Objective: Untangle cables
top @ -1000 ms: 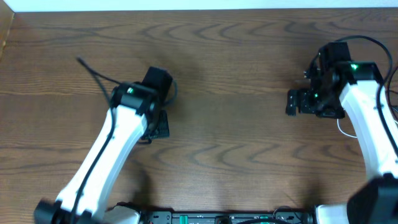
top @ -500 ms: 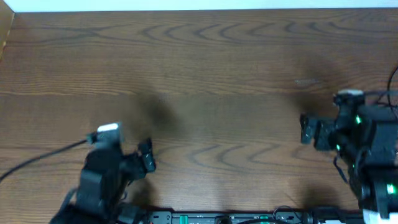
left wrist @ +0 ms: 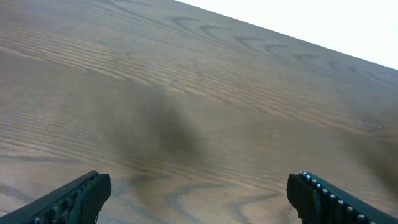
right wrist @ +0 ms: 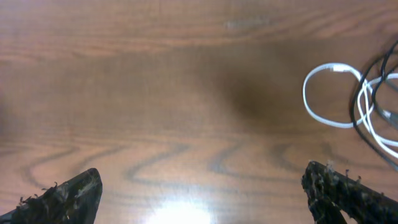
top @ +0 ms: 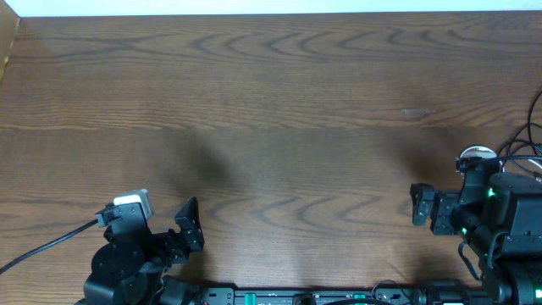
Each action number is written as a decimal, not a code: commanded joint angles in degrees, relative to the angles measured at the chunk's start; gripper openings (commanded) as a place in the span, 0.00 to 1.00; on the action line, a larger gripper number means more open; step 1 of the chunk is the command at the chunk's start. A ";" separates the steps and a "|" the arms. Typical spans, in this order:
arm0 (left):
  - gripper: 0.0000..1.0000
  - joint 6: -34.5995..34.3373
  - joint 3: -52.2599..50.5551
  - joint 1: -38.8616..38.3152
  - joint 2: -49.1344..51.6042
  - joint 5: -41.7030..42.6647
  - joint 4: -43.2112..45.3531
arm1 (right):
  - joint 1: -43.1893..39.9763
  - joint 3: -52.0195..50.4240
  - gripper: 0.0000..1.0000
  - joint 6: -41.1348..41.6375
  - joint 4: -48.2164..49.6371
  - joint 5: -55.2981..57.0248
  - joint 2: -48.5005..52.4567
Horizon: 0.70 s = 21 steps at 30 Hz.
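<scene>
**Both end effectors open and empty, cables bunched at far right of the tabletop**

Left end effector [left wrist: 199,182] is spread wide; its two dark ribbed fingers [left wrist: 73,200] sit at the bottom corners of the left wrist view with only bare wood between them; it holds nothing and touches nothing. Right end effector [right wrist: 202,176] is likewise spread wide, with one finger at each bottom corner of the right wrist view; the gap between them is bare wood and nothing is gripped.

Overhead, the left arm [top: 127,263] is folded low at the near-left edge of the tabletop [top: 279,102], and the right arm [top: 500,220] is folded at the near-right edge; both end effectors point inward over the wood.

The cables lie at the right side, seen best from the right wrist. The white cable [right wrist: 305,93] makes one open oval loop flat on the tabletop, then runs on right into the bunch. The black cables [right wrist: 356,106] curve just beside that loop and cross the white strands near the frame edge, so white and black overlap there; how many black cords there are I cannot tell, as they run out of frame. One small plug end shows on top of the white loop.

The cables are ahead and to the right of the right end effector, apart from its fingers, and well apart from the left end effector; overhead, thin dark cords and parts of the white cable show at the right edge.
</scene>
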 commanded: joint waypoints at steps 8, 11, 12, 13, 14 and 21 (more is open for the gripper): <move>0.96 0.66 -0.33 0.20 -0.11 0.11 -0.13 | 0.09 -0.55 0.99 -0.59 -2.62 0.42 -0.04; 0.96 0.66 -0.33 0.20 -0.11 0.13 -0.13 | 0.07 -0.55 0.99 -0.61 -2.62 0.42 -0.04; 0.96 0.66 -0.33 0.20 -0.11 0.13 -0.13 | 0.09 -0.55 0.99 -0.59 -2.62 0.42 -0.04; 0.96 0.66 -0.33 0.20 -0.11 0.11 -0.13 | 0.09 -0.57 0.99 -0.59 -2.58 0.42 -0.15; 0.96 0.63 -0.33 0.20 -0.11 0.13 -0.13 | 0.02 -0.74 0.99 -0.66 -2.58 0.59 -0.48; 0.97 0.63 -0.33 0.20 -0.11 0.11 -0.13 | -0.07 -3.34 0.99 -1.25 7.23 2.97 -6.91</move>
